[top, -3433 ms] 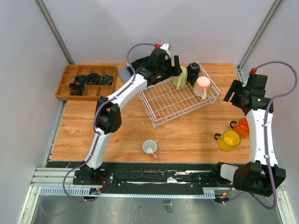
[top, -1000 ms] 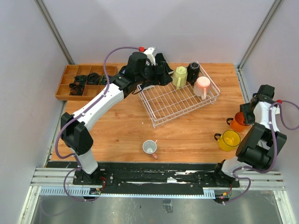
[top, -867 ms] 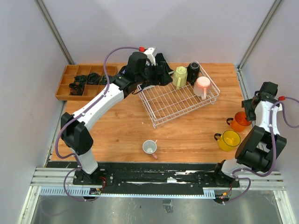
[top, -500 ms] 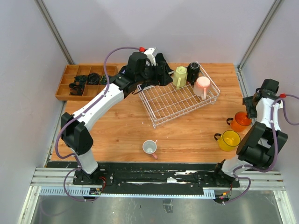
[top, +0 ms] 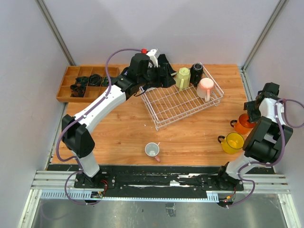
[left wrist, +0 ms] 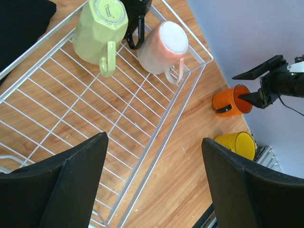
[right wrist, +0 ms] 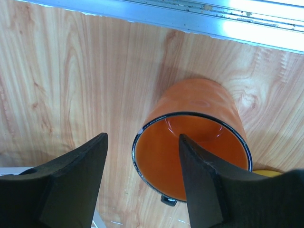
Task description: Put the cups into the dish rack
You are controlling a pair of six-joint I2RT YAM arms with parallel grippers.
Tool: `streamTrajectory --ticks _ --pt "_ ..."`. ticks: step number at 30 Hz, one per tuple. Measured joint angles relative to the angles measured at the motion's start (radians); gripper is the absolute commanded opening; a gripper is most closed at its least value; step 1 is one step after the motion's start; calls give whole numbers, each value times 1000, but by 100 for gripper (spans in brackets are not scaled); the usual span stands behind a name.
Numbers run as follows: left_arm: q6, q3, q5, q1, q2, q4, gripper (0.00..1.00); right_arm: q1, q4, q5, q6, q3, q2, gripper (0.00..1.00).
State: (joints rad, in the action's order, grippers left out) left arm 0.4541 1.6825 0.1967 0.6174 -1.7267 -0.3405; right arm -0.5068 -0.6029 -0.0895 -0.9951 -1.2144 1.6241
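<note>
The white wire dish rack (top: 173, 104) sits at the back centre. It holds the yellow-green mug (top: 183, 78), the black mug (top: 196, 72) and the pale pink mug (top: 206, 88), all upside down along its far side. The small dusty pink mug (top: 152, 150) stands on the table near the front. The orange mug (top: 243, 124) and the yellow mug (top: 232, 142) stand at the right. My left gripper (left wrist: 153, 140) is open and empty above the rack (left wrist: 156, 85). My right gripper (right wrist: 142, 137) is open, astride the orange mug's (right wrist: 199, 156) rim, one finger over its mouth.
A brown wooden compartment tray (top: 88, 83) with dark items sits at the back left. A metal rail (right wrist: 190, 12) runs along the table's right edge, close behind the orange mug. The enclosure walls stand near on both sides.
My left gripper has risen away from the yellow-green mug and pulled back left; it has held still lately. My right arm has swung down to the orange mug and shifted slightly over it.
</note>
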Motion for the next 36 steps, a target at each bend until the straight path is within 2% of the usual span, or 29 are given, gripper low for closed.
streamTrajectory --ticks 9,13,17,21,22,30,36 --pt "18 -12 5 0 9 -7 84 0 4 0 -5 0 76 59" --pt "18 -12 8 0 19 -9 85 0 5 3 -5 0 102 51" --pt "18 -13 8 0 31 -10 85 0 5 11 0 0 111 34" --pt "18 -15 9 0 41 -11 84 3 20 24 1 0 111 5" --pt "18 -17 9 0 44 -11 84 4 18 27 1 0 111 1" --pt "26 -29 32 -5 53 -13 82 22 -5 50 50 -1 84 1" --pt "87 -95 127 -8 82 21 84 24 46 198 132 -1 3 1"
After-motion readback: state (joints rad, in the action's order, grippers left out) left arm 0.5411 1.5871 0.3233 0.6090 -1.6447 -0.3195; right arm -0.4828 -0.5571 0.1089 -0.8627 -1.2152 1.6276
